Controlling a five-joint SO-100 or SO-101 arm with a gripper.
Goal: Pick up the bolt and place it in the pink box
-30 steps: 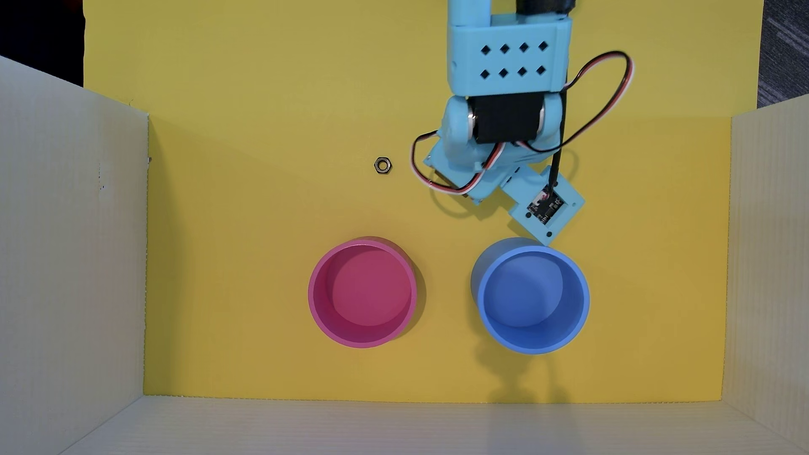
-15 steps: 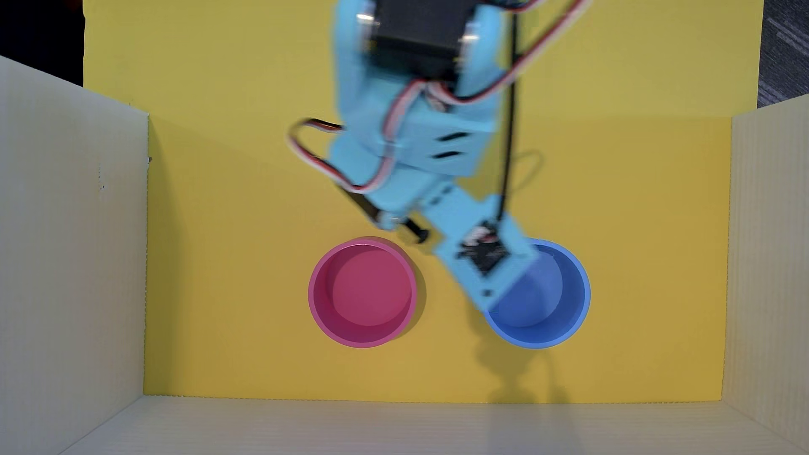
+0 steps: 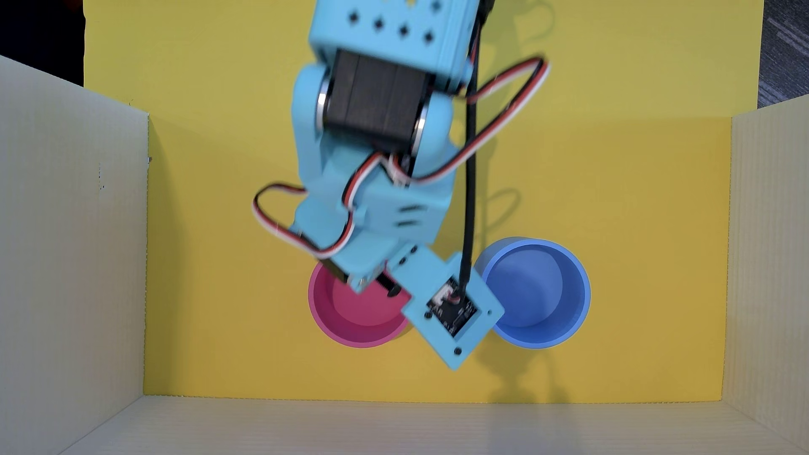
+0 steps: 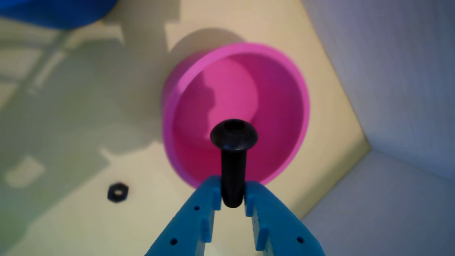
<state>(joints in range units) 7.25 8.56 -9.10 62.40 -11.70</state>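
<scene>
In the wrist view my blue gripper (image 4: 233, 193) is shut on the black bolt (image 4: 233, 149), holding its shank with the rounded head pointing away, in line with the open pink box (image 4: 298, 89) below. In the overhead view the gripper (image 3: 381, 284) hangs over the pink box (image 3: 354, 321), at its upper rim; the dark bolt tip (image 3: 391, 286) shows under the arm. The pink box looks empty inside.
A blue round container (image 3: 536, 293) stands right of the pink box in the overhead view and shows at the wrist view's top left (image 4: 57, 12). A dark hex nut (image 4: 118, 192) lies on the yellow floor. Pale cardboard walls (image 3: 70, 245) enclose the area.
</scene>
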